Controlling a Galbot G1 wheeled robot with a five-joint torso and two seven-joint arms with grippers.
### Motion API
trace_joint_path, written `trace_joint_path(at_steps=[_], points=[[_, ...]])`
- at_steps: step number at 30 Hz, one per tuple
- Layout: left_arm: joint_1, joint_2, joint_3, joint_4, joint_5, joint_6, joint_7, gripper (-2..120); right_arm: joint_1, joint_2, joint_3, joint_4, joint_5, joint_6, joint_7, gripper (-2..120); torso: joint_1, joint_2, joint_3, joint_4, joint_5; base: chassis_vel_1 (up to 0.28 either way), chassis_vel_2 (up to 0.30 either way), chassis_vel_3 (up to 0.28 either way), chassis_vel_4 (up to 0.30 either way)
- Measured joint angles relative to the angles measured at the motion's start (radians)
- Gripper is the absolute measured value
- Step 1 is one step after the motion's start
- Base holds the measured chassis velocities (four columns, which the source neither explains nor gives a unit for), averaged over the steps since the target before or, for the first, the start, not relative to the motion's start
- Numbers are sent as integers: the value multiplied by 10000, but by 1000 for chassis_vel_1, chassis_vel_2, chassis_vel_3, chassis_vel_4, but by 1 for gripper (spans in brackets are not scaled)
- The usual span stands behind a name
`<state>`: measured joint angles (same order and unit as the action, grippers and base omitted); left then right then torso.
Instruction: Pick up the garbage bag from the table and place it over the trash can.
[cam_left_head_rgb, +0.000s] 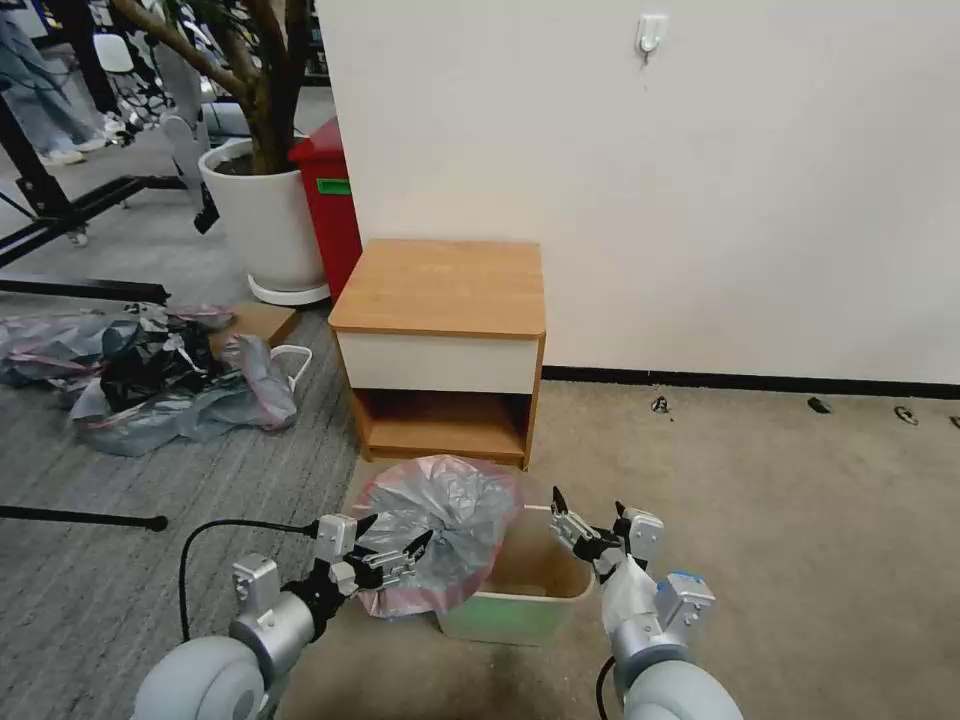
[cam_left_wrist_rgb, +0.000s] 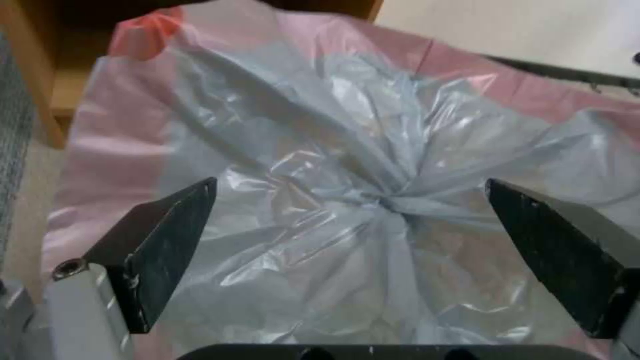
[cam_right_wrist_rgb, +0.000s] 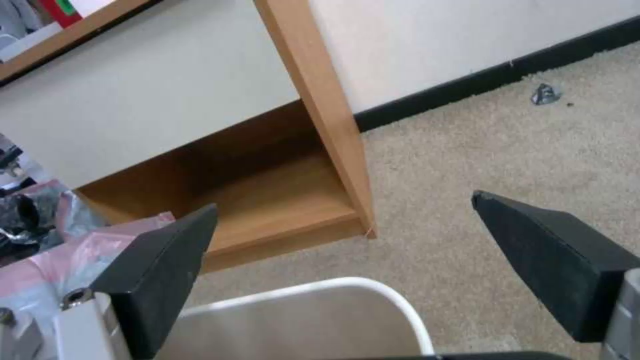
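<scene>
Bag (cam_left_head_rgb: 450, 520) drapes bin's (cam_left_head_rgb: 530, 600) left half. Left gripper (cam_left_head_rgb: 392, 545) and right gripper (cam_left_head_rgb: 588, 520) wide, empty — pull right rim across evenly.

You'll find no words, brand or numbers to read here; the red bin (cam_left_head_rgb: 330, 205) beside the plant pot (cam_left_head_rgb: 265, 225) bears a green label (cam_left_head_rgb: 334, 186), but whatever is printed on it cannot be made out.

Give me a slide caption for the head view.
Garbage bag draped over trash can's left side; both grippers open.
</scene>
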<state>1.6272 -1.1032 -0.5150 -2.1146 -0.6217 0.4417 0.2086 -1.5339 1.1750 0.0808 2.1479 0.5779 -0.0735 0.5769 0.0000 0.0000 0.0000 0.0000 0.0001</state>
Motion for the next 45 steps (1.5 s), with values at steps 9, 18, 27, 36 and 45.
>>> trace_joint_path(at_steps=[9,18,27,36,45], points=[[-739,973,614,285,-691,426,-847,100,63,-22,20,-35,2,7,-3,97,0,0,0,0,-1,0,0,0,0],[-933,1430,851,259,-1295,690,-1190,93,59,0,80,-43,6,7,-3,92,0,0,0,0,-2,0,0,0,0],[-771,1783,703,-143,-1725,1223,-1412,85,23,64,91,-43,4,7,-4,89,0,0,0,1,-1,0,0,0,0],[-1081,1874,923,-241,-2079,1766,-2562,75,-9,85,90,-76,-47,29,-3,86,0,0,0,1,-1,0,0,0,0],[-1690,1981,1552,-187,-2285,2351,-3544,74,-20,45,122,-81,-65,57,1,83,0,0,0,0,-1,0,0,0,0]])
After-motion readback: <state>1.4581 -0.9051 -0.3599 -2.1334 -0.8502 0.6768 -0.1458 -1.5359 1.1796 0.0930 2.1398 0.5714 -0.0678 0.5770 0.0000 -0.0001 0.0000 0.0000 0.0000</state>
